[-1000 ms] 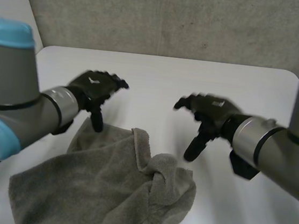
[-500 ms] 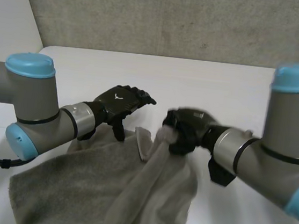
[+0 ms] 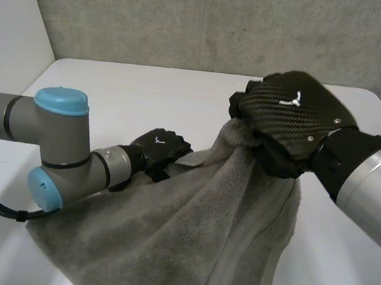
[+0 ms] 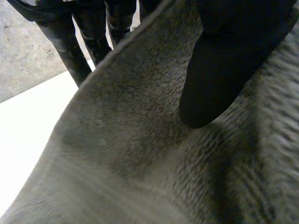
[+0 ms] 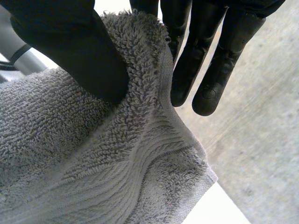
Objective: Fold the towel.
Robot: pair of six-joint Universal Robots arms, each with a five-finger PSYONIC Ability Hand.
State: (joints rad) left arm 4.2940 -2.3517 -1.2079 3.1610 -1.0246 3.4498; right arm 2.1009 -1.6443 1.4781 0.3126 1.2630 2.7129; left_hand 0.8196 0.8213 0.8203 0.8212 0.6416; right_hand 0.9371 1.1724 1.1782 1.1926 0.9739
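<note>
The fingers (image 5: 219, 60) and thumb (image 5: 70, 46) of your right hand (image 3: 293, 120) are closed on the towel (image 5: 93, 154), pinching its hemmed edge close to a corner. On your left hand (image 3: 159, 149) the thumb lies across one face of another edge with the fingers behind it, so I judge that a pinch too. The right hand holds its end high above the bench (image 3: 148, 89). The cloth slopes down to the left hand, and the rest lies on the bench. Expect thick, soft, floppy terry. It will probably sag between grips but is unlikely to slip, so take it at the hemmed corners.
</note>
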